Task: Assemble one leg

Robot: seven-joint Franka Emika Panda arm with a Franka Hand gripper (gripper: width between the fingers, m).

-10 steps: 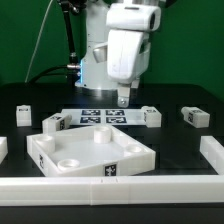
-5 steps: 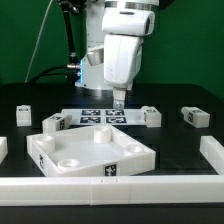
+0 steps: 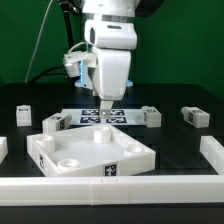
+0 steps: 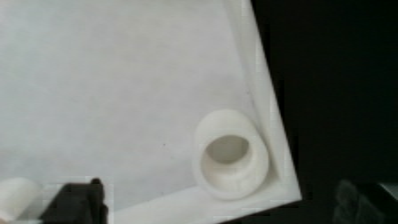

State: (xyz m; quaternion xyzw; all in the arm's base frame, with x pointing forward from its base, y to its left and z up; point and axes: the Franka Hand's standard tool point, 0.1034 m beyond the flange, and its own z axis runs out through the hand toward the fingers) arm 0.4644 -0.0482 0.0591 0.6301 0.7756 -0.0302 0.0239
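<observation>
Fingers hang spread and empty above the square panel, so I'm on the approach; next, grasp a leg near the far edge of the table.

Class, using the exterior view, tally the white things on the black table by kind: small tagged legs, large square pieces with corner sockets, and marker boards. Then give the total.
Legs: 4
Large square piece: 1
Marker board: 1
Total: 6
</observation>
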